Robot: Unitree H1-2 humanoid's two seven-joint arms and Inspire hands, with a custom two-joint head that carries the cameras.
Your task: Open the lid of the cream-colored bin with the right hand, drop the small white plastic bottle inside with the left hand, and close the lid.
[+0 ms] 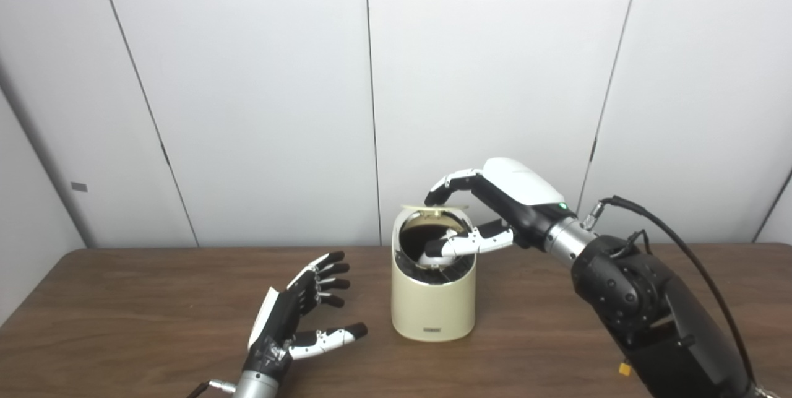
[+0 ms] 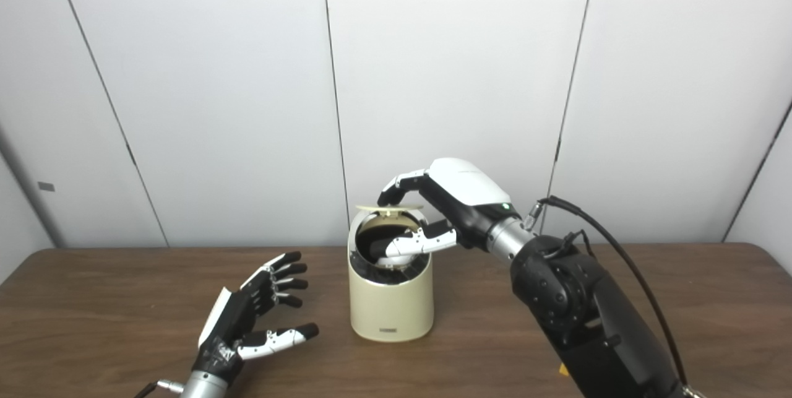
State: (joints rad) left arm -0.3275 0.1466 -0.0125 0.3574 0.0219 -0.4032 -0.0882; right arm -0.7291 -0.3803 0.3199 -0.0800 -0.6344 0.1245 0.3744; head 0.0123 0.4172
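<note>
The cream-colored bin (image 1: pixel 433 305) stands mid-table with its lid (image 1: pixel 435 207) tipped up, so the dark inside shows. My right hand (image 1: pixel 489 209) reaches over it from the right. Its fingers (image 1: pixel 447 186) curl onto the raised lid's edge and its thumb (image 1: pixel 467 241) stretches across the opening. A small white rounded shape (image 1: pixel 431 256) lies inside the opening below the thumb tip. It looks like the white plastic bottle, mostly hidden. My left hand (image 1: pixel 296 316) rests low over the table left of the bin, open, palm toward the bin, holding nothing.
The brown wooden table (image 1: pixel 124 324) runs the width of the view, with white wall panels (image 1: pixel 247 76) behind it. My bulky right forearm (image 1: pixel 649 305) and its black cable (image 1: pixel 680 249) fill the space right of the bin.
</note>
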